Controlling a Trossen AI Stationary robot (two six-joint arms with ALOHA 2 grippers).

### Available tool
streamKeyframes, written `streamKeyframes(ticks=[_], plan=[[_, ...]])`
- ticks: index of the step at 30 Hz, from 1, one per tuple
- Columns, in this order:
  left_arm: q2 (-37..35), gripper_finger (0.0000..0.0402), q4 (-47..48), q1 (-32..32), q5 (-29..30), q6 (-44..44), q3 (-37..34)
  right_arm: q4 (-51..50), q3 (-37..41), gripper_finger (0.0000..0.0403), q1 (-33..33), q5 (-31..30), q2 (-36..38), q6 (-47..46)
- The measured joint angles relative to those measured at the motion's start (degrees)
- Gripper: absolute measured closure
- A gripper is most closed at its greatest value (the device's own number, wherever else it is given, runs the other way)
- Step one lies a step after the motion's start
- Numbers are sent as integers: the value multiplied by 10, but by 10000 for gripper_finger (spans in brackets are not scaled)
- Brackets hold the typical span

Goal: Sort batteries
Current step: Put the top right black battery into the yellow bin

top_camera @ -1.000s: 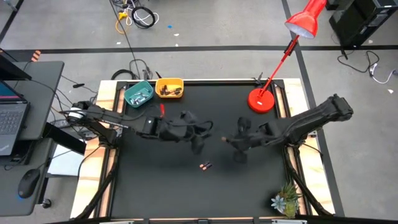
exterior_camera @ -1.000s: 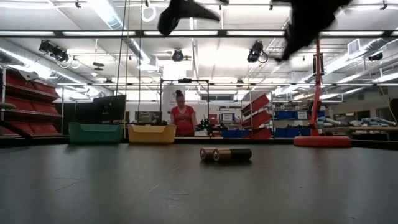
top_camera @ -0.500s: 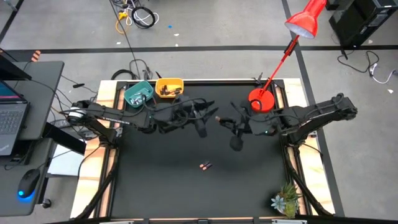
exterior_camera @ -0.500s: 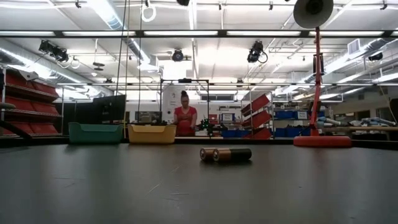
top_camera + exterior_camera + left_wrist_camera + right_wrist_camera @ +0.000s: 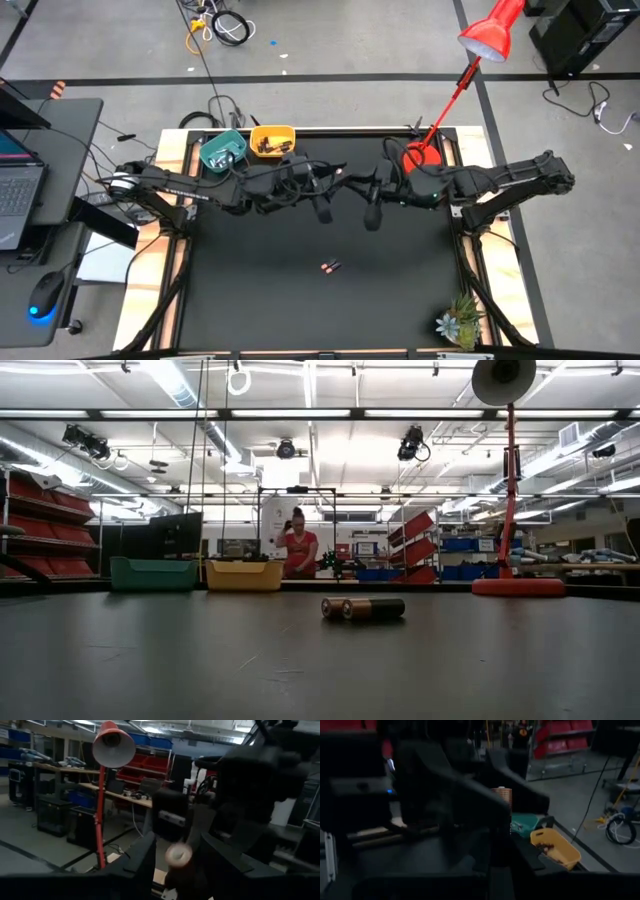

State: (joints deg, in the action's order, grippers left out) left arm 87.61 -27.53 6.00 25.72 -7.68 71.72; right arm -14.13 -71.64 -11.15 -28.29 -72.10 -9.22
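Observation:
Two dark batteries with copper ends point(image 5: 363, 608) lie side by side on the table's middle, seen also as a small batteries mark point(image 5: 330, 267) from above. My left gripper point(image 5: 336, 182) and my right gripper point(image 5: 370, 192) hang high over the table's far half, level and facing each other, close together. Both are at one and the same battery: the right holds it, the left is open around its end. The teal bowl point(image 5: 222, 152) and the yellow bowl point(image 5: 272, 142) stand at the far left, each with batteries inside. My left gripper is open around the end of the battery in my right gripper, lifted clear. Only the battery's round whitish end point(image 5: 178, 854) shows, pointing back along the fingers. My right gripper holds this battery between its fingers point(image 5: 500, 845), lifted clear. The copper end point(image 5: 503, 793) stands up past the fingers; the rest is hidden.
A red desk lamp stands with its base point(image 5: 420, 160) at the far right, close behind my right arm, its head point(image 5: 487, 38) beyond the table. A small plant point(image 5: 458, 322) sits at the near right corner. A person point(image 5: 297, 550) stands in the room behind.
Both arms have risen out of the low view and moved toward the table's far edge. The right gripper has also travelled toward the left, and the two grippers now face each other closely. The two batteries on the table have stayed put.

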Motion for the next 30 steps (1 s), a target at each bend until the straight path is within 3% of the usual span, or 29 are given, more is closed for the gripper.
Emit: streamKeyframes(ticks=[7,11,18,24,30], plan=[[0,260,-5,0,28,0,0,45,0,359,6,3,0,4],[0,354,-19,-1,26,1,0,52,0,352,10,9,0,7],[-1,355,7,-26,53,-17,1,60,0,246,13,-20,0,1],[-6,355,94,-119,62,-89,0,27,-1,178,9,-67,17,-8],[4,355,289,-245,1,-146,0,-25,-1,161,4,-75,60,-32]])
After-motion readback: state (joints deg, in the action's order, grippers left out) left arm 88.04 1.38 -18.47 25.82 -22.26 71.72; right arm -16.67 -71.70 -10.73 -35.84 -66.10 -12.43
